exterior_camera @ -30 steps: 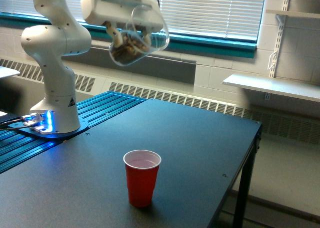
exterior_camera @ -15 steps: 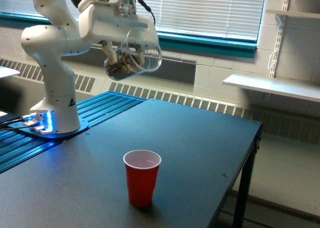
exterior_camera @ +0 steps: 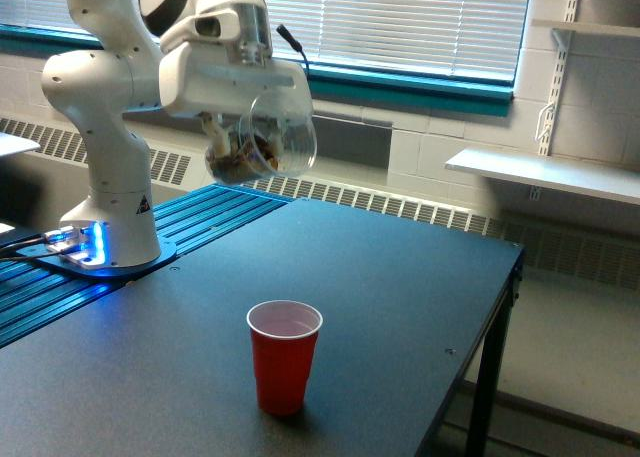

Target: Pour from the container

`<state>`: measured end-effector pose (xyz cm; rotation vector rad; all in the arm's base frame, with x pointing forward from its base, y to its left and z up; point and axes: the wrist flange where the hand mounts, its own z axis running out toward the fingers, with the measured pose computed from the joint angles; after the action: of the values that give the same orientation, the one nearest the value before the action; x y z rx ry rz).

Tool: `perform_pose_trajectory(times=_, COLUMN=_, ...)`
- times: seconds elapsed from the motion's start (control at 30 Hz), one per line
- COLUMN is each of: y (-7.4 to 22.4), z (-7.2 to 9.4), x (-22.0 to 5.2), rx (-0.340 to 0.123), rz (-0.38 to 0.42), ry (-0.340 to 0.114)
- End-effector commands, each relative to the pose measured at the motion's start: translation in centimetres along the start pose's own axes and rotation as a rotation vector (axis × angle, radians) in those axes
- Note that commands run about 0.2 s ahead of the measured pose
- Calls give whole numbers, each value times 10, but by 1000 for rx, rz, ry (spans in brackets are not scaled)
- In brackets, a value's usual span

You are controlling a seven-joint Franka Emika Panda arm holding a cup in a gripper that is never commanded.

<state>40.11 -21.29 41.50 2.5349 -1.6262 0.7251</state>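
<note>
Gripper (exterior_camera: pixel 228 137) clamped on the container (exterior_camera: pixel 262 143), held tilted, high above the dark table (exterior_camera: pixel 400 277) and up-left of the red cup (exterior_camera: pixel 284 355). Fingers mostly hidden behind the clear wall. Brownish contents inside, kind unclear. Small triangular label on the arm's base (exterior_camera: pixel 143 204), unreadable.

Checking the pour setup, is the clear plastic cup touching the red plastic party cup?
No, the clear plastic cup hangs in the air in the fingers, well above the red plastic party cup on the dark table.
</note>
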Motion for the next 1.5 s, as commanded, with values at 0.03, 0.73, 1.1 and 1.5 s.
perform_pose_trajectory(times=0.03, y=-1, z=13, x=-9, rx=-21, rz=27, ry=-12)
perform_pose_trajectory(times=0.73, y=7, z=47, x=-28, rx=-111, rz=42, ry=-89)
perform_pose_trajectory(times=1.1, y=8, z=62, x=-31, rx=-160, rz=60, ry=-115)
perform_pose_trajectory(times=1.5, y=7, z=76, x=-36, rx=-205, rz=53, ry=-139)
